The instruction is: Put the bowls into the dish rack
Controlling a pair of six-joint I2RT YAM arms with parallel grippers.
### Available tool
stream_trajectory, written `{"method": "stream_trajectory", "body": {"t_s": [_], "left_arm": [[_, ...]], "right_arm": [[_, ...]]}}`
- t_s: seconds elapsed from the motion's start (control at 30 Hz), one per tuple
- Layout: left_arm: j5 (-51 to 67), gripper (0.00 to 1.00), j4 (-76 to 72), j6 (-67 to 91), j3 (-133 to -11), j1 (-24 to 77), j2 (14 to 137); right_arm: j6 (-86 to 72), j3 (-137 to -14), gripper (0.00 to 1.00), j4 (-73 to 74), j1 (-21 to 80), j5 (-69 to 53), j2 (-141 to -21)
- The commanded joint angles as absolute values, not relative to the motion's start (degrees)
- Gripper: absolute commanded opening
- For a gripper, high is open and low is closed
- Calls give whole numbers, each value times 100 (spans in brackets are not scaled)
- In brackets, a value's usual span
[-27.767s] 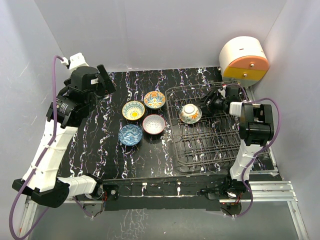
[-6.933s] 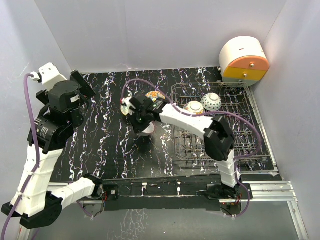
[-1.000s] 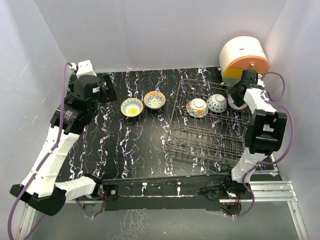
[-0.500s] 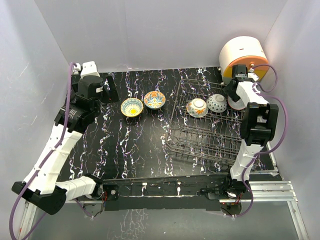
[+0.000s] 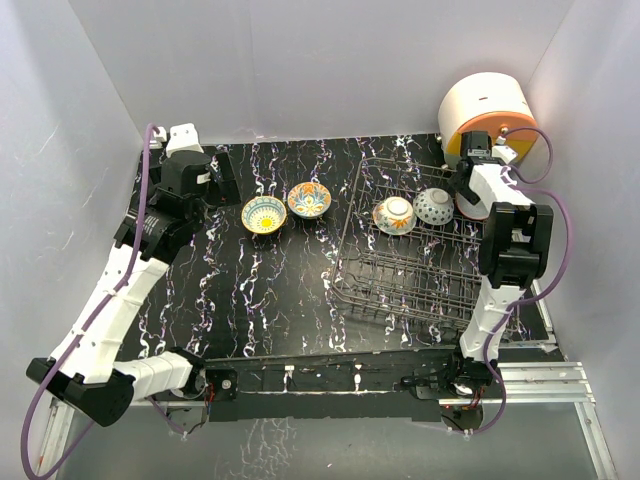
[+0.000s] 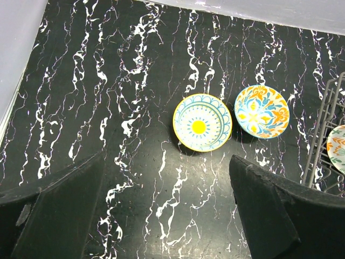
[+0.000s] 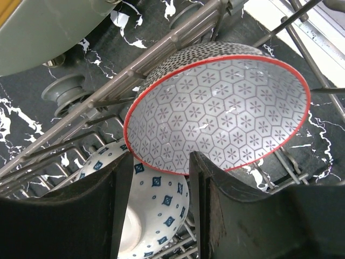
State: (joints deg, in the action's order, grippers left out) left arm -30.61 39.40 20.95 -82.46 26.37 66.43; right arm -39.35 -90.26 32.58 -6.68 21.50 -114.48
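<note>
Black marbled bench [image 5: 230, 290]: the yellow bowl [image 6: 202, 122] and the orange bowl [image 6: 262, 111] lie just beside each other, unracked. The left gripper [image 6: 166, 156] hangs above, jaws wide apart; gripping one may nudge the other. In the dish rack [image 5: 420, 270], right, the right gripper [image 7: 161, 156] has its jaws apart astride the grey bowl [image 7: 226, 113] rim; snagging it could topple it.

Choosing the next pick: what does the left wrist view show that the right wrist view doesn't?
Only the left wrist view: the yellow bowl and the orange floral bowl, upright and side by side on the table. Only the right wrist view: a red-rimmed hexagon-patterned bowl standing on edge in the dish rack, with a blue-dotted bowl next to it. Both views: the rack's wires and the black marbled tabletop.
</note>
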Motion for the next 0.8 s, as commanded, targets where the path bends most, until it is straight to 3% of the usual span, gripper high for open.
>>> {"method": "stream_trajectory", "body": {"t_s": [0.0, 0.5, 0.77], "left_arm": [[-3077, 97, 3898, 2033, -8211, 2637, 6628], [-3043, 97, 3830, 2008, -8133, 2637, 6634], [-2388, 97, 3550, 1374, -8107, 2637, 6663]], "right_arm": [[-3790, -9162, 47, 2857, -662, 2514, -11514], [-3777, -9073, 51, 2804, -494, 2431, -11192], [-3583, -8769, 63, 2990, -516, 2381, -10370]]}}
